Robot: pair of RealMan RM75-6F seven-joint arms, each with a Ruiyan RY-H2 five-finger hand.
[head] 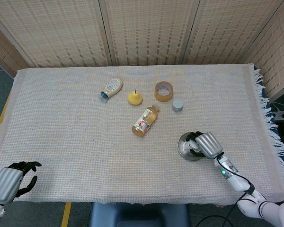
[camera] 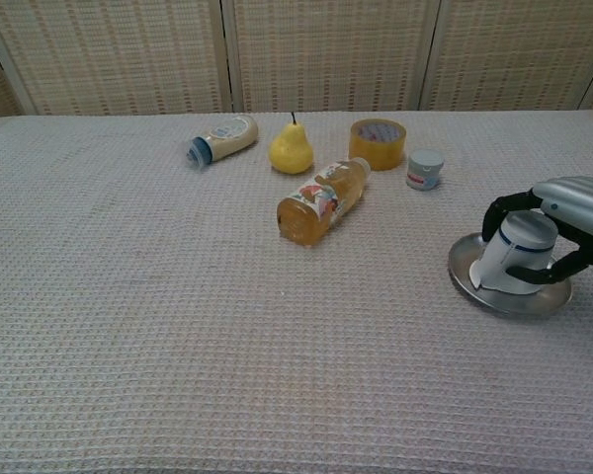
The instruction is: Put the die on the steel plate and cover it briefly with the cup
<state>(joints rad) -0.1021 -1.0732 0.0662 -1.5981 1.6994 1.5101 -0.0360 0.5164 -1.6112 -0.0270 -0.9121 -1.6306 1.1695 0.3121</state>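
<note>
A white cup (camera: 514, 255) with a dark band stands upside down on the steel plate (camera: 474, 292) at the right of the table. My right hand (camera: 563, 219) grips the cup from the right, fingers wrapped around its upturned base. From the head view the same hand (head: 207, 144) covers most of the cup, and only the plate's left rim (head: 181, 145) shows. The die is hidden. My left hand (head: 10, 182) hangs off the front left edge of the table, fingers curled in and holding nothing.
Toward the back middle lie a white squeeze bottle (camera: 220, 137), a yellow pear (camera: 292, 149), a tape roll (camera: 378, 143), a small grey-capped jar (camera: 425, 169) and an amber drink bottle (camera: 322, 201) on its side. A fringed cloth edge (head: 270, 123) runs down the right.
</note>
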